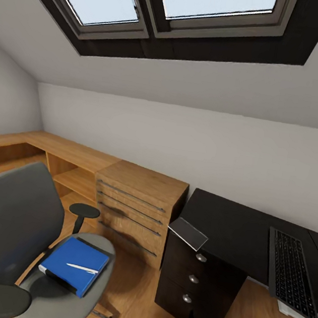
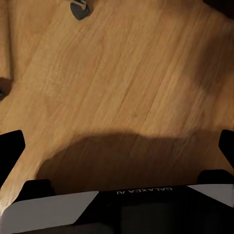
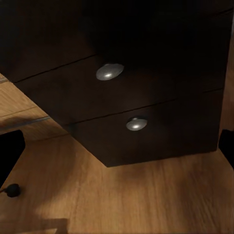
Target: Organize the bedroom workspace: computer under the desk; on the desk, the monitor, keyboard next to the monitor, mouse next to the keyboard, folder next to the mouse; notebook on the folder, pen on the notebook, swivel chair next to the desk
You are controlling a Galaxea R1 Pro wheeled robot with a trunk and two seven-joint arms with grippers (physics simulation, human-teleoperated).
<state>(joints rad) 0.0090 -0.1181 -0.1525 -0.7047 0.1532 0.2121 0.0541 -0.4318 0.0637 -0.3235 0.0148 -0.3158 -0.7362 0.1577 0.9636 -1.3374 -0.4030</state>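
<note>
I'm closing on the chair (image 1: 24, 241), where the folder (image 1: 74, 264) lies on the seat with the pen (image 1: 82, 268) on it; both grippers hang spread and empty, so next I reach left.

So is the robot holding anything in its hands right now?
No, nothing is held. The left tool is open over bare wooden floor, and the right tool is open facing the desk drawers, with empty space between the fingers.

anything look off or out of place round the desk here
Yes: the notebook overhangs the desk corner, tilted. The keyboard sticks out past the front edge. The folder, with the pen on it, lies on the swivel chair.
</note>
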